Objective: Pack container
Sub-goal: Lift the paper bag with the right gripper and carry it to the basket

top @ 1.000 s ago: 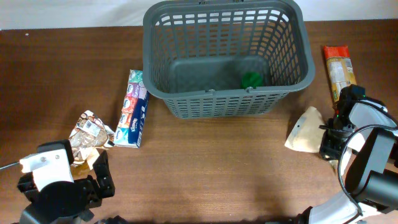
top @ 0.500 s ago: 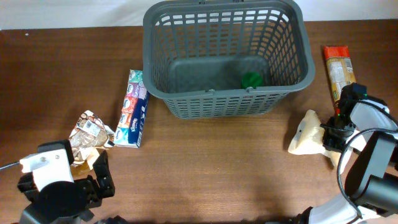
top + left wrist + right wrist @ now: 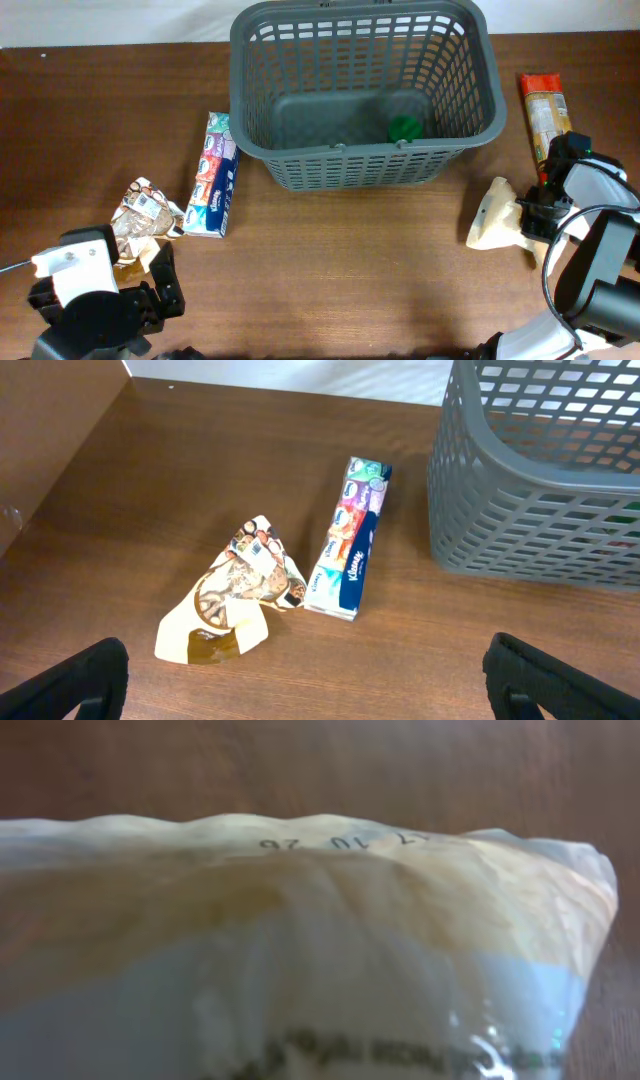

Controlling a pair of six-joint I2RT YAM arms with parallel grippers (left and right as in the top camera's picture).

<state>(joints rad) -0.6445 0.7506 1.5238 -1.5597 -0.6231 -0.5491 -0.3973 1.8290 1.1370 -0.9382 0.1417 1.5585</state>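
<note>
- The container (image 3: 350, 165) is being kept at the table's 12 o'clock, its long axis running 9 to 3. It lies at 10 o'clock from the right gripper (image 3: 528, 215), the nearer one.
- The cream pouch (image 3: 495, 215) is being clamped at its edge by that gripper.
- The left gripper (image 3: 315, 685) is being held apart at 7 o'clock.
- Since a second ago, the pouch is being drawn slightly toward 4 o'clock.

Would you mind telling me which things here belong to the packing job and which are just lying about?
Job in hand: grey basket; green item already inside it; cream pouch at the right gripper.

Lying about, though probably to be packed later: tissue pack, crumpled snack packet, pasta packet, all outside the basket.
</note>
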